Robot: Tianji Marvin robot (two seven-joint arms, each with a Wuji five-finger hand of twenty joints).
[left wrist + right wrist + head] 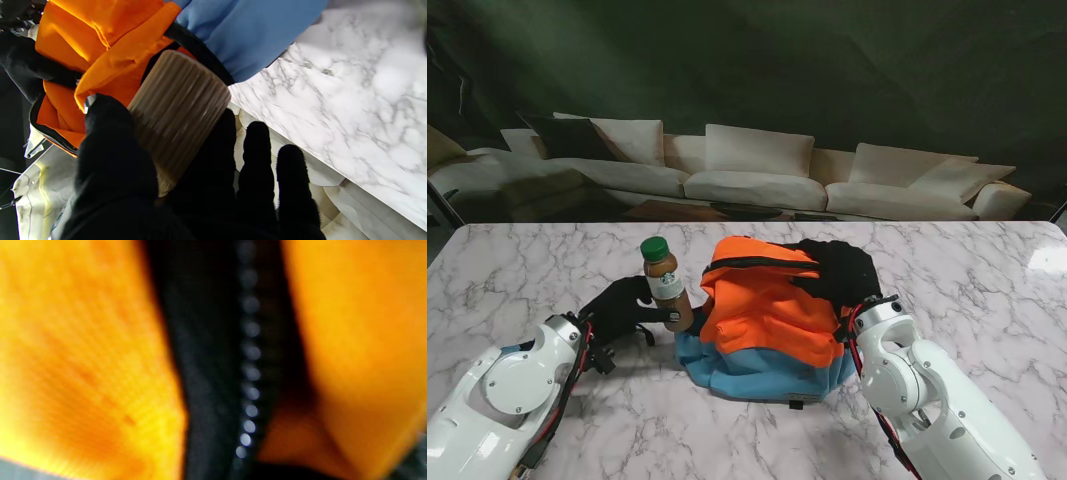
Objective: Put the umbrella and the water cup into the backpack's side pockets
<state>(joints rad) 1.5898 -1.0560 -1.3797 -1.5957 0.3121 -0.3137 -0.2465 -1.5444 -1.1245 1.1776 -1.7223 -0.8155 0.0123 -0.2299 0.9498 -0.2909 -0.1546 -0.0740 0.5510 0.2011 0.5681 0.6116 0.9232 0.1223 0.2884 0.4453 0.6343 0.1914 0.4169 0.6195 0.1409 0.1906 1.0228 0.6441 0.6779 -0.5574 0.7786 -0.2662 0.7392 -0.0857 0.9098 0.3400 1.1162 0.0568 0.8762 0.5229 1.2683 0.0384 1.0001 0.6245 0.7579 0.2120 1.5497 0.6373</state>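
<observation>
The backpack (767, 325) is showing bright orange over its upper part and sky blue along the edge nearest me, with black trim and a black zip line crossing the orange. Just left of the backpack, the water cup (665, 283) is wearing a green cap, a white label and a brown, finely ribbed body. Both hands are appearing in black gloves: the left hand (622, 308) left of the backpack, the right hand (839, 272) on its right upper corner. The arms are gleaming white. Under the backpack the table (987, 290) is displaying white marble with grey veins. Beyond the backpack a cream sofa (747, 175) is sitting against a dark green backdrop.
</observation>
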